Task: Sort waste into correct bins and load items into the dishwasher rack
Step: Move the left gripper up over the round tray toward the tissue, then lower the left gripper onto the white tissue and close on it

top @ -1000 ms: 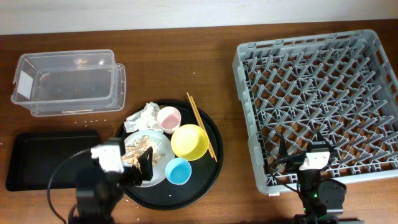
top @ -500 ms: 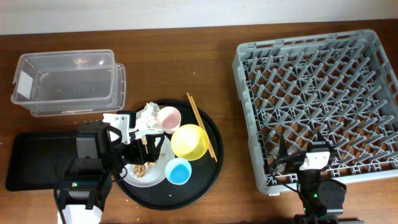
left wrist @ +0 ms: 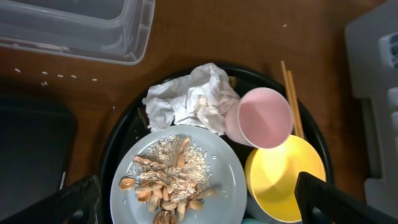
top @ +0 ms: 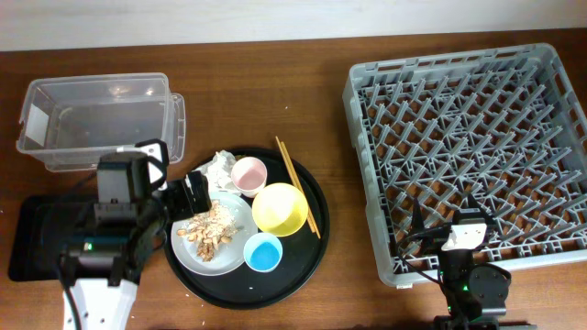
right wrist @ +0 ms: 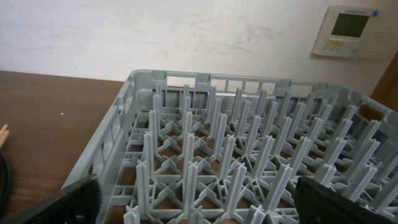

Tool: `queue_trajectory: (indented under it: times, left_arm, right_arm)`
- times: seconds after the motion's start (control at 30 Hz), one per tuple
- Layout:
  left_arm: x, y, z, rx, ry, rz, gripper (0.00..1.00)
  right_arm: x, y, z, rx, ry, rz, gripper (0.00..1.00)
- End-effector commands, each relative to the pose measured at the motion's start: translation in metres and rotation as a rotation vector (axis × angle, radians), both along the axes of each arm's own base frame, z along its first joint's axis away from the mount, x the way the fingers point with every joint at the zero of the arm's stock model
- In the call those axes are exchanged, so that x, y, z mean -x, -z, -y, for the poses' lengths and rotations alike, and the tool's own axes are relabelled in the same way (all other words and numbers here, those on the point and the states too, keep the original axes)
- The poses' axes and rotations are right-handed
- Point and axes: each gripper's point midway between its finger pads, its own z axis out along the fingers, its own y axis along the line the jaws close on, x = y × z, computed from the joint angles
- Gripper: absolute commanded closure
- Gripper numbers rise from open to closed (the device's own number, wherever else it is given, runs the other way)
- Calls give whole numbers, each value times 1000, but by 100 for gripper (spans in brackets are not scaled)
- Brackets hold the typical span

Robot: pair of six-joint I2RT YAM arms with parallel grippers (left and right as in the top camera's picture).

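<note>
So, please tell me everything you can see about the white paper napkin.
The napkin is white thin paper, crumpled into a creased wad. It lies on the round black tray, at the side nearest the clear tub, against the pink cup and seemingly overlapping the rim of the plate.

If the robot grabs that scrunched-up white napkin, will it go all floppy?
The napkin looks like thin crumpled paper, so it will probably squash easily and feel very light. Its loose folds might sag or open a bit. It lies right beside the pink cup, so pulling it could nudge that.
</note>
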Motion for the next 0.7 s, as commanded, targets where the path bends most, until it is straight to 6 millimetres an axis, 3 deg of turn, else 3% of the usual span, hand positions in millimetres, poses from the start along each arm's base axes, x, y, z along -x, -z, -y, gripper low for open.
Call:
queue_trajectory:
  times: [0.0, 0.23, 0.67]
  left_arm:
    - [-4, 8, -6, -20, -31, -44, 1]
    - [6, 26, -5, -21, -26, -144, 1]
    - [1, 18, -4, -8, -38, -196, 1]
  right_arm:
    - [0, 2, 2, 7, 9, -2, 1]
    - [0, 2, 2, 7, 9, -2, 1]
    - [0, 2, 2, 6, 9, -2, 1]
